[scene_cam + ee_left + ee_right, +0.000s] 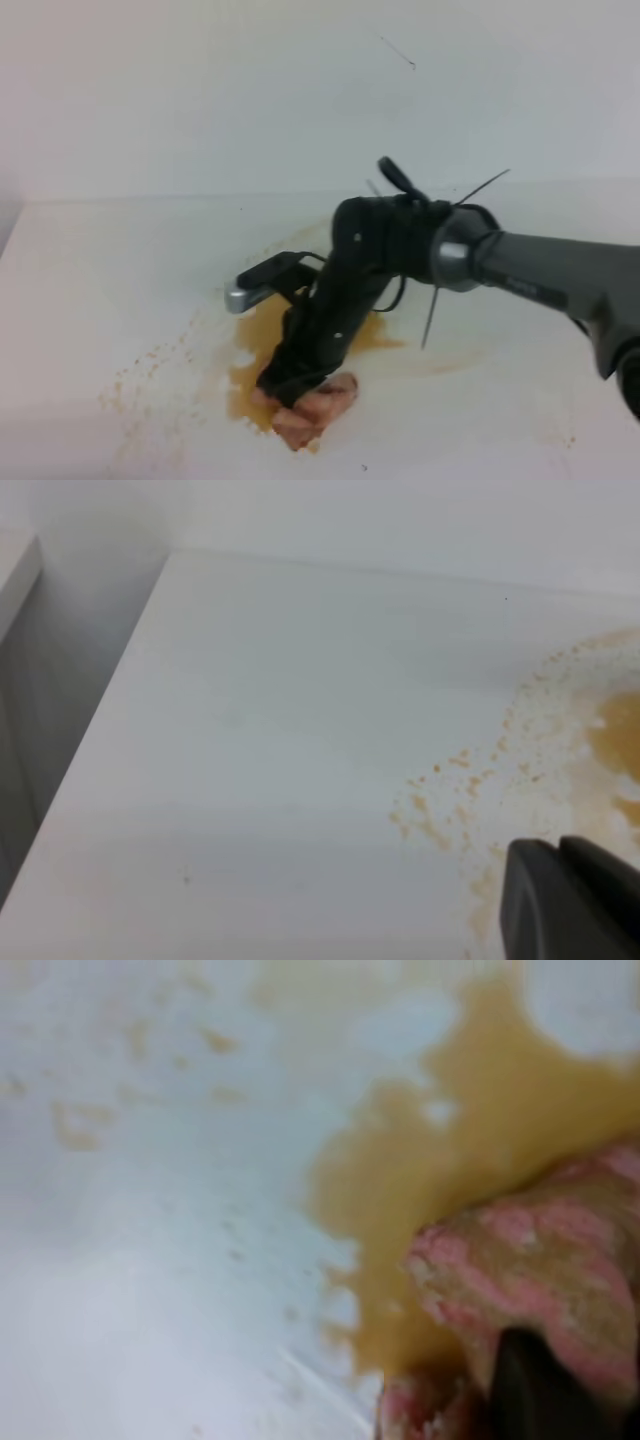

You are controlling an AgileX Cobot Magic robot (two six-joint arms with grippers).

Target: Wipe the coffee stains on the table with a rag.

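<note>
The right gripper (283, 385) pinches the bunched, coffee-soaked rag (312, 412) on the near edge of the coffee stains (262, 335) on the worktop (100, 290). Soft, limp, light: grip its bunched top. Left jaws' state: cannot tell.

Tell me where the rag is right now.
In the exterior high view the rag lies low and centre on the table, under the right gripper, at the near edge of the coffee stains.

High view looks down across the large white smooth table (100, 300); wrist views sit close, sharing its tan-brown coffee stains (262, 335) off the left edge.
</note>
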